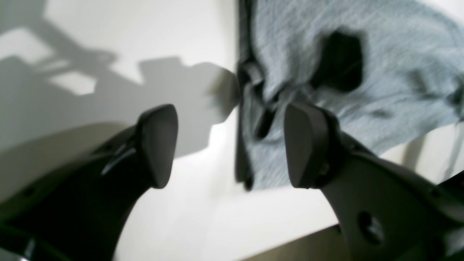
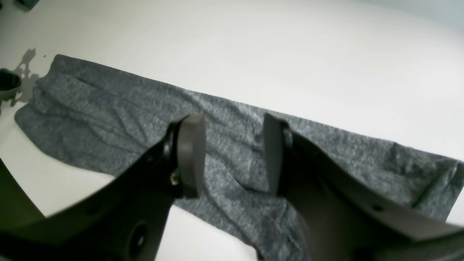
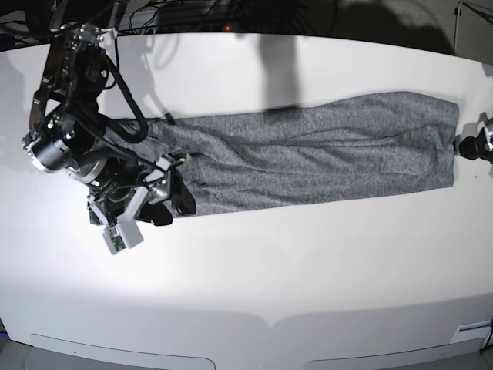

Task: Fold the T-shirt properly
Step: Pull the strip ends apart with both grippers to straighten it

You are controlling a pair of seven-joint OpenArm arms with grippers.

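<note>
While both sets of fingers stand spread with nothing between them, the shirt lies free on the bench, so the step in hand looks like picking up an end for the next fold. On the right arm the fingers (image 2: 232, 154) hang released well above the grey knit, at the left end of the cloth as the base view shows it, and they frame a wrinkled patch near the front edge. The left arm's fingers (image 1: 232, 145) are spread wider, hovering at the far right end, one fingertip over bare bench and the other over the bunched hem; only their tip shows at the base view's right edge. Between the two, the T-shirt (image 3: 323, 146) stretches as a long narrow band across the white bench (image 3: 269, 293), sleeves seemingly already tucked in, with lengthwise creases along its middle. To do this well, I would judge each hand should pinch a corner of its own end through all layers, not just the top one, lift only slightly, and carry the ends evenly so the band doubles over without skewing or dragging.
</note>
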